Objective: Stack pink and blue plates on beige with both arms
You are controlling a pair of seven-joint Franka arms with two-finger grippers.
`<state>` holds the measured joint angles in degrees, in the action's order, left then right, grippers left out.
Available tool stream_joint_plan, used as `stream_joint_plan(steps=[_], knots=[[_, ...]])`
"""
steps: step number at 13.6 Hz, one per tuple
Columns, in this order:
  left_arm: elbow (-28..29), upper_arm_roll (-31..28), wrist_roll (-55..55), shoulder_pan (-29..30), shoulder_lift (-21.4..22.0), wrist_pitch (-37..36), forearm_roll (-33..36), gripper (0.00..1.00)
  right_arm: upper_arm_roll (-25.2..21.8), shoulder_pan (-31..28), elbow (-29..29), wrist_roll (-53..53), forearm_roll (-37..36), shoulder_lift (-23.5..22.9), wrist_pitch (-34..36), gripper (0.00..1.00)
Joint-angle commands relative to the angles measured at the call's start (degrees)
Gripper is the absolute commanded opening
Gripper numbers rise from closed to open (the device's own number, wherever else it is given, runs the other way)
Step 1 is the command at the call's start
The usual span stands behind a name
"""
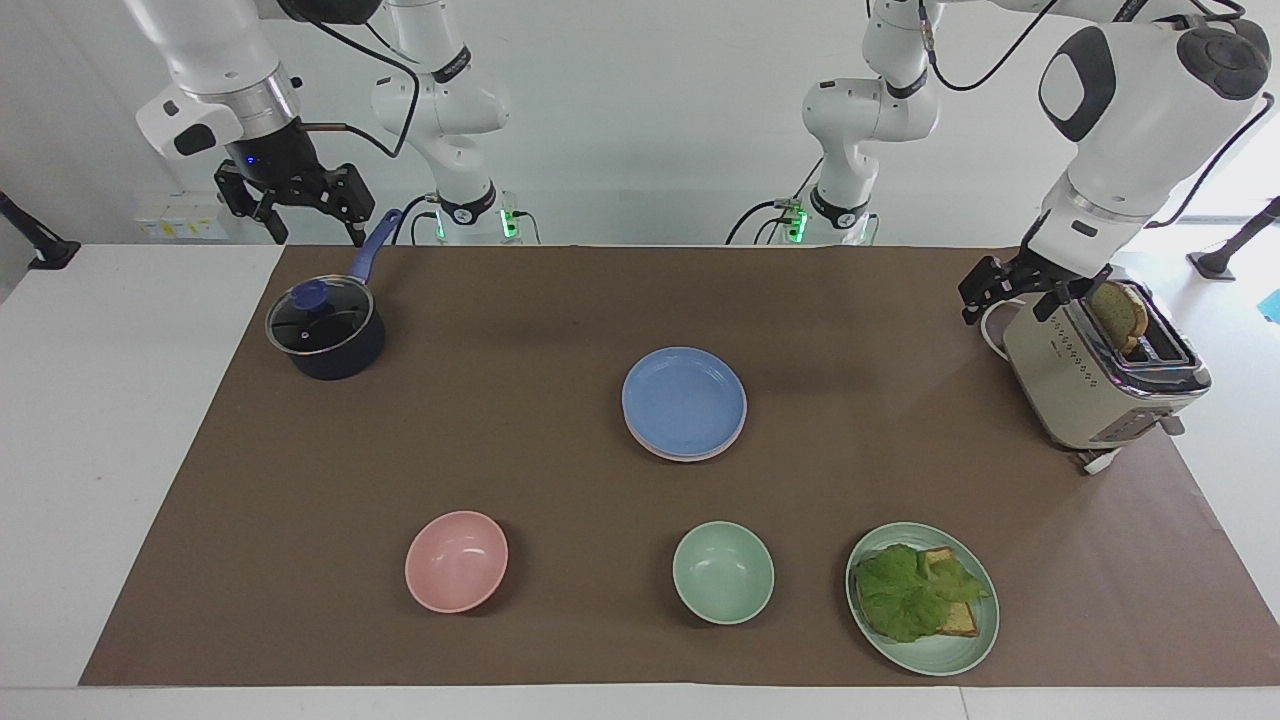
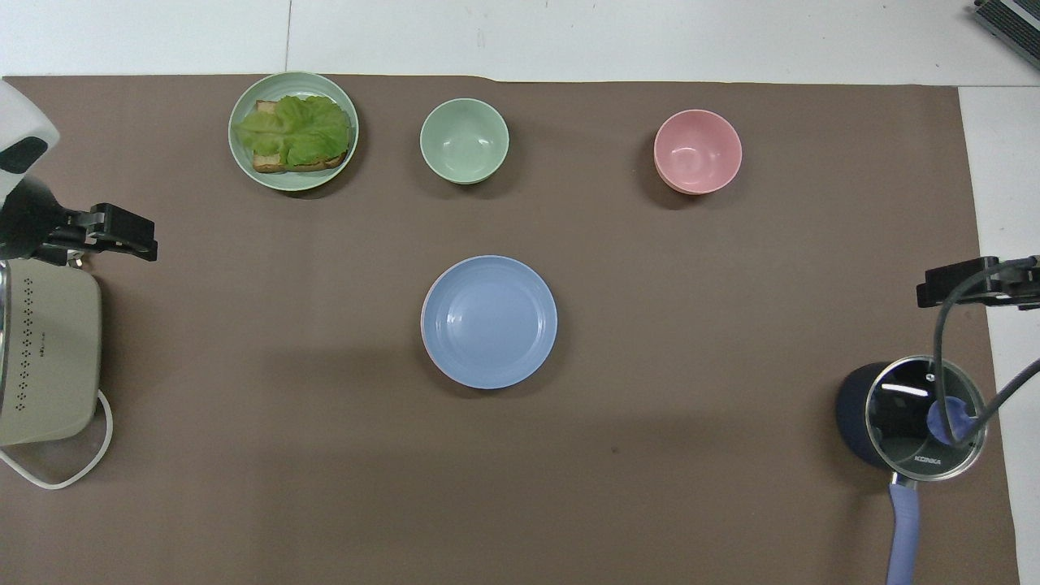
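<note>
The blue plate (image 1: 684,400) (image 2: 489,320) lies on top of a stack in the middle of the brown mat. A thin rim of the pink plate (image 1: 688,457) (image 2: 424,313) shows under it. The beige plate is hidden beneath them. My right gripper (image 1: 312,232) (image 2: 963,286) hangs open and empty above the mat's edge, by the saucepan's handle. My left gripper (image 1: 1003,303) (image 2: 128,236) hovers open and empty beside the toaster. Both are well away from the stack.
A lidded dark saucepan (image 1: 326,330) (image 2: 914,414) sits at the right arm's end, a toaster (image 1: 1100,375) (image 2: 45,357) with bread at the left arm's end. Farther out stand a pink bowl (image 1: 456,560), a green bowl (image 1: 723,572) and a green plate (image 1: 960,655) with lettuce and toast.
</note>
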<state>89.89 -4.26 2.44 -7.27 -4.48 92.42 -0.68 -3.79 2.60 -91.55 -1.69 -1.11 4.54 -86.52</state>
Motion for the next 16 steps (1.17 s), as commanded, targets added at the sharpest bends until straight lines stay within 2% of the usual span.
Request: stream_joint_plan(steps=[1,16], knots=[[-0.59,0.48,-0.68,0.59,0.26,-0.84,0.77,1.0,0.28,-0.67,-1.35,1.51,0.32,1.35,0.21,1.0],[-0.59,0.48,-0.68,0.59,0.26,-0.84,0.77,1.0,0.28,-0.32,-2.85,1.6,0.32,1.62,-2.16,1.0]])
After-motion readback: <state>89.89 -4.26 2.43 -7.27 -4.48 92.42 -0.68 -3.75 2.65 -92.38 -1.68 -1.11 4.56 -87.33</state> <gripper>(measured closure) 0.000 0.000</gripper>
